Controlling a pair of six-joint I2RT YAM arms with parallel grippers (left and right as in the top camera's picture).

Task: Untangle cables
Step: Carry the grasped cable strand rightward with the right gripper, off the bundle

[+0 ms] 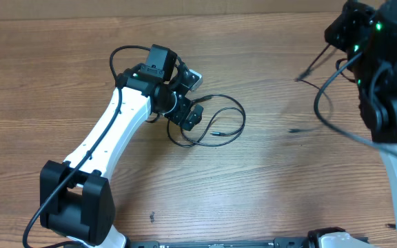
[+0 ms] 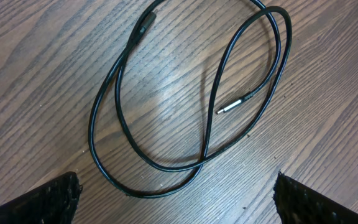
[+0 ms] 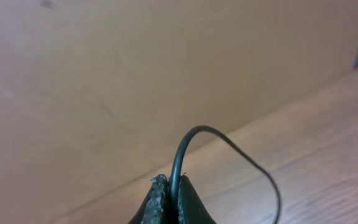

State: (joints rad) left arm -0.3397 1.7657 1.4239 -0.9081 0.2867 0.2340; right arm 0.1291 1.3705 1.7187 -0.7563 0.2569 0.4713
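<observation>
Advice: left gripper (image 2: 179,199) (spread wide) should close on one strand of looped cable (image 2: 92,124), off its crossing; right gripper (image 3: 169,199) pinches raised cable (image 3: 201,128).

The left arm (image 1: 126,117) has a white curved shell, black joint blocks and a thick black wire (image 1: 104,124) running along it. The right arm (image 1: 384,83) is black with small green lights (image 1: 377,27). The left gripper (image 2: 176,183) has black, grainy fingers (image 2: 45,202).

cables (image 2: 114,93): black | table (image 1: 267,200): brown woodgrain | left arm (image 1: 109,134): white, black
</observation>
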